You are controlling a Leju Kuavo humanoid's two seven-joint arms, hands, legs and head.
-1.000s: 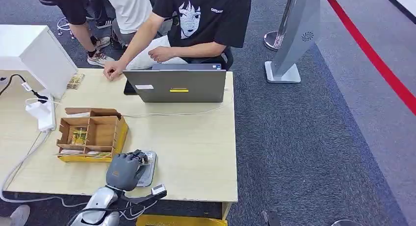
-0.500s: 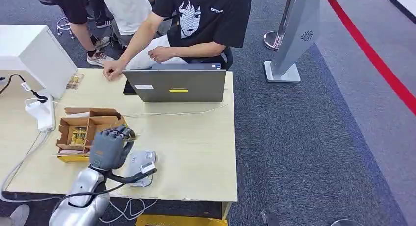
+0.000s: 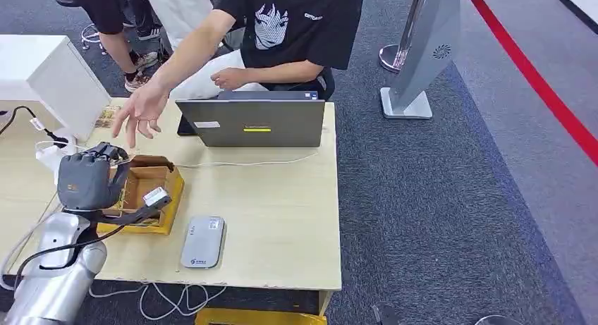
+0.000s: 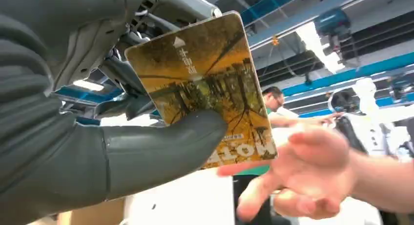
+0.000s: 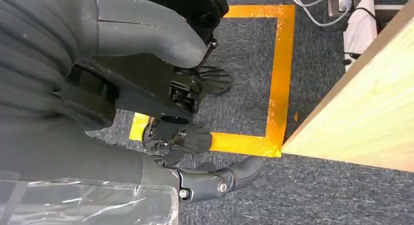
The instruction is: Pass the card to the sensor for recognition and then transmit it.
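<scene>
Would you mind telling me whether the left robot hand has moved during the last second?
Yes. The left robot hand has moved from the grey sensor to above the cardboard box, towards the person's hand.

Robotics lab or demo hall: wooden table (image 3: 282, 198) with laptop (image 3: 254, 124), grey carpet (image 3: 437, 198), red barrier belt (image 3: 536, 85), yellow floor tape (image 5: 280, 83), industrial ceiling lights (image 4: 322, 39).

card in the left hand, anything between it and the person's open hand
Nothing visible. The left hand holds the card up, and the person's hand is open right beside it, with only air between them in the left wrist view.
</scene>
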